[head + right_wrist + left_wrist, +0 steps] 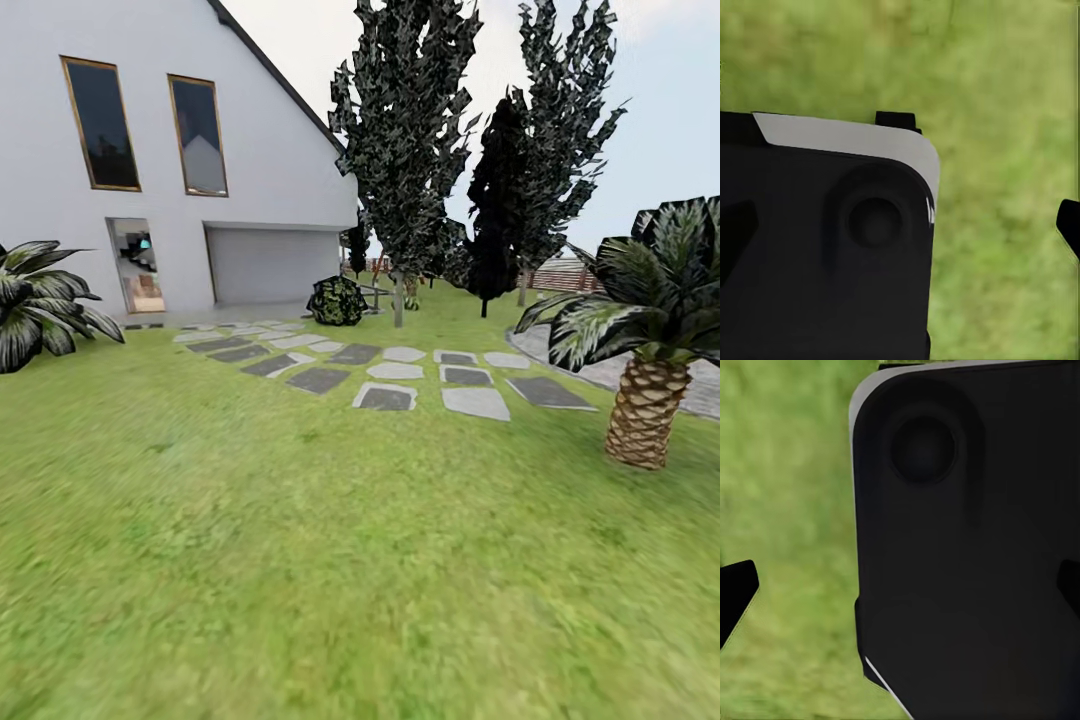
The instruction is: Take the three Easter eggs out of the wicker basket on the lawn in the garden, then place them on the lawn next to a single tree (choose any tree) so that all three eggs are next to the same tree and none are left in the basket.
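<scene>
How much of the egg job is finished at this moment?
Nothing looks done yet. The head view shows lawn, stepping stones, a palm and the house. Both wrist views show grass under the robot's dark body. In hand: nothing visible. Left: everything.

So I'm looking out over a big stretch of grass (300, 560), mottled green, in flat daylight under a pale hazy sky (660, 90). Ahead and off to my left is the white house (270, 150) with two tall dark windows (100, 122), an open doorway (137, 265) and a grey garage door (270, 264). Grey stepping stones (385, 397) run across the grass ahead of me. Short palm (648, 400) with a scaly trunk is close on my right, and another leafy plant (40, 305) sits at the far left. Further out there are dark conifers (410, 130), a round bush (337, 301) and a bit of brown fence (560, 275).
</scene>
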Motion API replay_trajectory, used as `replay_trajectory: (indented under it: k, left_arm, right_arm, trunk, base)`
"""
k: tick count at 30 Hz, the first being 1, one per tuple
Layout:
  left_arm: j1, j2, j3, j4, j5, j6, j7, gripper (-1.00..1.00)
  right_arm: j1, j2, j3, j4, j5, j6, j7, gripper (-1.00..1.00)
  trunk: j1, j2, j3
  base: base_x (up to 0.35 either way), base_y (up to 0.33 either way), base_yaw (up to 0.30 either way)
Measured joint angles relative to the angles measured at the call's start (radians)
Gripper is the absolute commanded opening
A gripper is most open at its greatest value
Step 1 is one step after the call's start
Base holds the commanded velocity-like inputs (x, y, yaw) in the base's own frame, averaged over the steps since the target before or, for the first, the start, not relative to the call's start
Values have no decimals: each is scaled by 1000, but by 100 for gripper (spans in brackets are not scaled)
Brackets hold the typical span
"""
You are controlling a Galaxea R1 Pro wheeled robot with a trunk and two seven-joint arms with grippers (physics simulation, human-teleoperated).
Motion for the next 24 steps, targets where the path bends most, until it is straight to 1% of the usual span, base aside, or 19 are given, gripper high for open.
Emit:
replay_trajectory:
  k: [24]
  left_arm:
    - [0,0,0,0,2,0,0,100]
  right_arm:
    - [0,0,-1,-1,-1,0,2,100]
  trunk:
    - [0,0,0]
  base:
    - [342,0,0]
